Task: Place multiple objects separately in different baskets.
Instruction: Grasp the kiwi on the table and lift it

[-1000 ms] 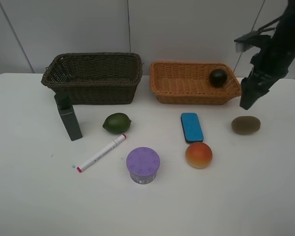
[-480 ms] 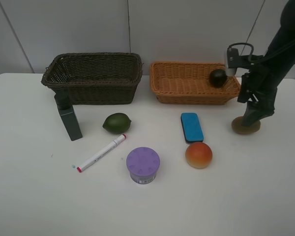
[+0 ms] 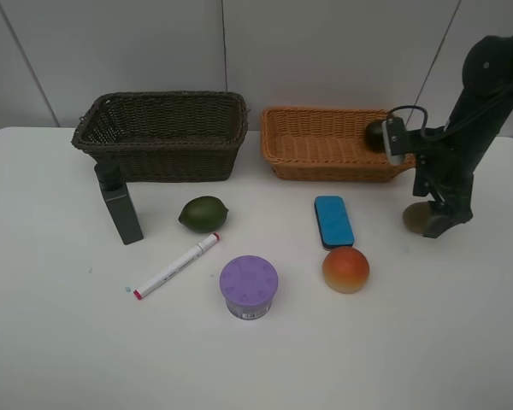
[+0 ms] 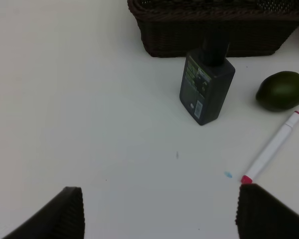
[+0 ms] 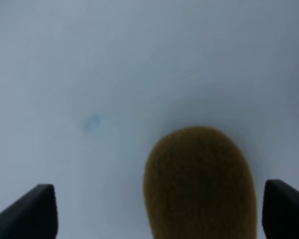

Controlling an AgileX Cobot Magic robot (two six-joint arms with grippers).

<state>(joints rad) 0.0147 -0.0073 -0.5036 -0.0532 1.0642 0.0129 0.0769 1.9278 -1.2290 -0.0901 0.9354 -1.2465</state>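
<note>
Deep basket (image 3: 171, 158): dark brown weave. Shallow basket (image 3: 325, 166): orange-tan weave. Bottle (image 3: 120, 205): dark green. Lime (image 3: 203, 213): green. Marker (image 3: 175, 266): white, red ends. Jar (image 3: 249, 286): purple lid. Eraser (image 3: 333, 220): blue. Peach (image 3: 345, 269): orange-red. Kiwi (image 5: 199, 184): brown. Mangosteen (image 3: 374, 134): dark.

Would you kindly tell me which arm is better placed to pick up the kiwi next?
Right. The right gripper is low over the kiwi, open fingers on either side of it. The left gripper faces the bottle, across the table from the kiwi.
</note>
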